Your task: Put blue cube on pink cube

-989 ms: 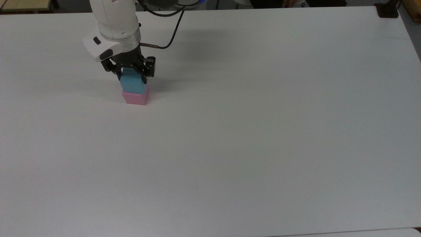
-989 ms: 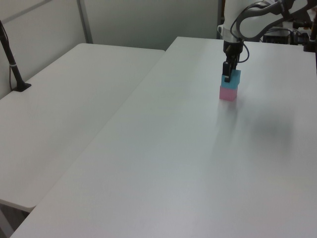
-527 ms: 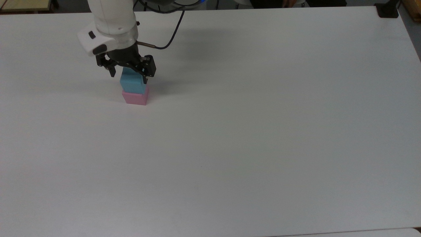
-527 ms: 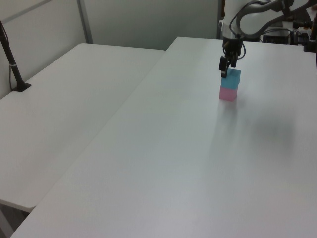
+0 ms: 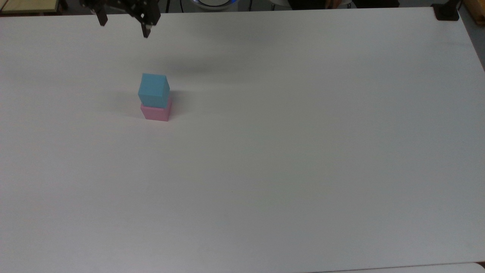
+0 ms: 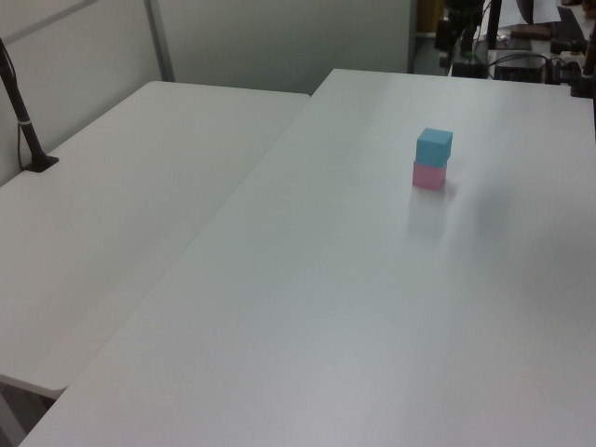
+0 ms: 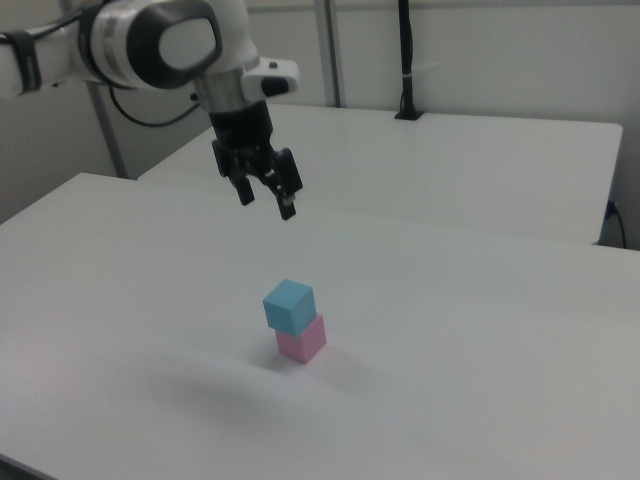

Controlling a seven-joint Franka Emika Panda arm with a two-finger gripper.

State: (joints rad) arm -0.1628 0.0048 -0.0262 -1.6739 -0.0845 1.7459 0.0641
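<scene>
Blue cube: the blue cube is seen resting on top of the pink cube, its base touching the pink cube's upper face. It is turned slightly about the vertical, so its edges are not lined up with those below, and in the right view it overhangs a little toward the right view's left.

Pink cube: the pink cube is seen flat on the white table, in the far left part of the top view, and toward the far right of the left view.

Gripper: the gripper is held in the air above the stack, well apart from it and touching neither cube. In the top view it is found at the far edge, to the top view's left of the cubes. Its two dark fingers are spread wide, pointed downward — nothing is held between them.

Arm: the white arm is seen reaching in from the right view's upper left, with the black wrist hanging below it.

Second table: another white table is set just beside the first, at the left view's left and at the far side in the right view — a dark post stands on it.
</scene>
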